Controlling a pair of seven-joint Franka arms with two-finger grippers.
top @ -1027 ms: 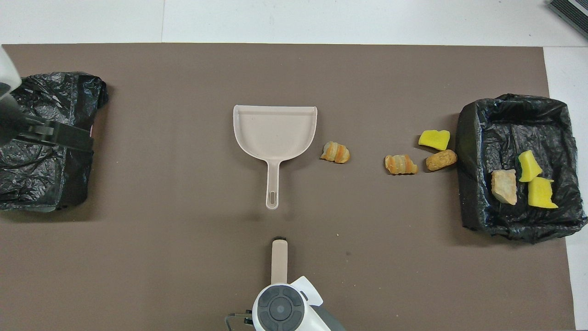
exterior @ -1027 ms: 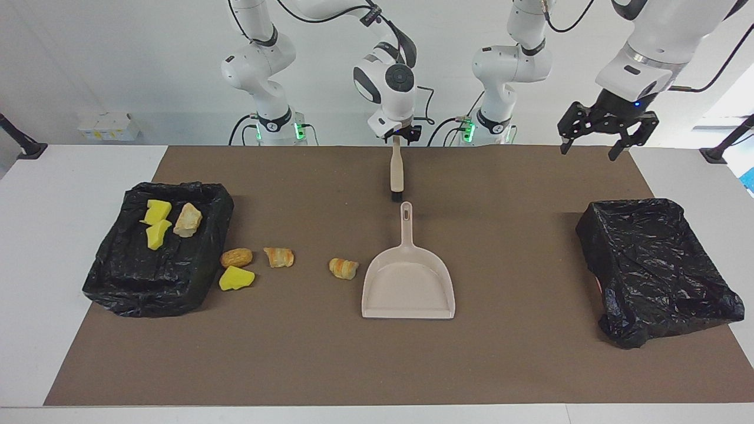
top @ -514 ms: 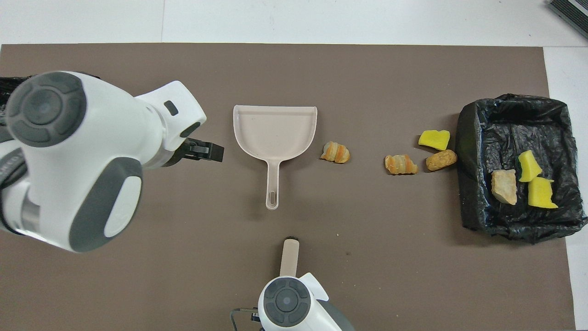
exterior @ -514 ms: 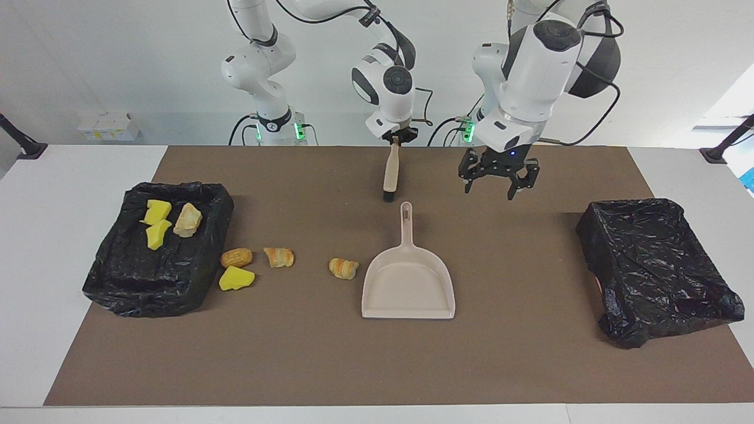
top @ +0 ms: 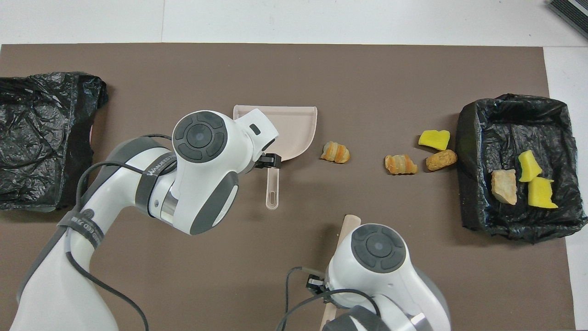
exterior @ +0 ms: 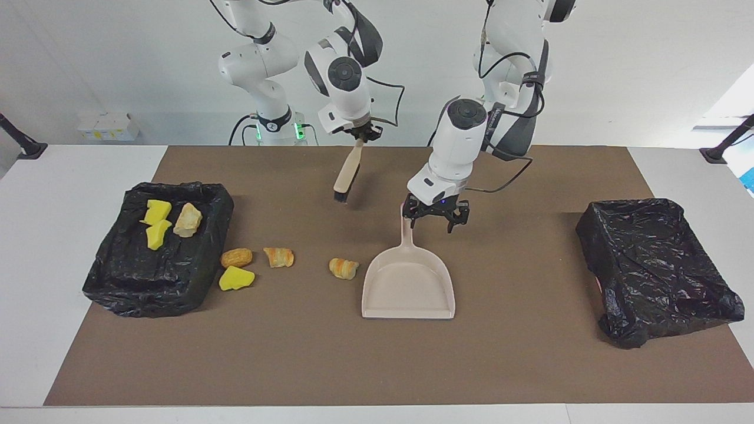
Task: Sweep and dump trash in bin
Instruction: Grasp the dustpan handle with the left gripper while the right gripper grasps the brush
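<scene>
On brown mat (exterior: 530, 353), trash (exterior: 343, 268), dustpan (exterior: 408, 288), white wall behind

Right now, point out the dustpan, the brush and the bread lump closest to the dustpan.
dustpan (exterior: 409, 282): facing view, bare floor of the pan.
brush (exterior: 347, 174): facing view, middle of the beige handle.
bread lump (exterior: 343, 268): facing view, centre of the lump.

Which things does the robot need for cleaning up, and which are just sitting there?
For the job:
- beige plastic dustpan
- beige brush, held by right gripper
- open left gripper over the dustpan handle
- yellow sponge chunks and tan bread-like scraps
- black-lined bins

Just lying about:
- small white box
</scene>
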